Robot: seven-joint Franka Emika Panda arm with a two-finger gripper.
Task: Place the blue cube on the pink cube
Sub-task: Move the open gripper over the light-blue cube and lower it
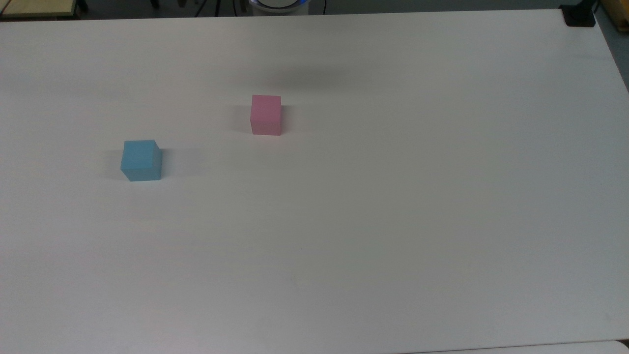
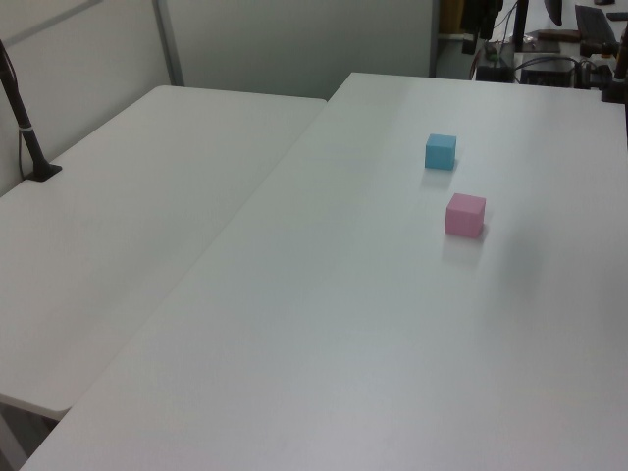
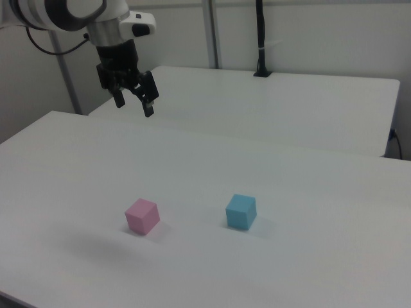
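Top view has the small matte sky-blue cube [image 1: 141, 160] left of centre and the pale pink matte cube [image 1: 266, 114] up-right of it on the white bench [image 1: 393, 196], left view stacks blue [image 2: 441, 151] above pink [image 2: 465, 215] at right, and right view shows the end effector [image 3: 134, 104] hanging open, empty, upper left.

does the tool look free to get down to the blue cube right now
Probably yes. The tool hangs open, high above the table, and the blue cube stands alone, apart from the pink cube, with nothing between.
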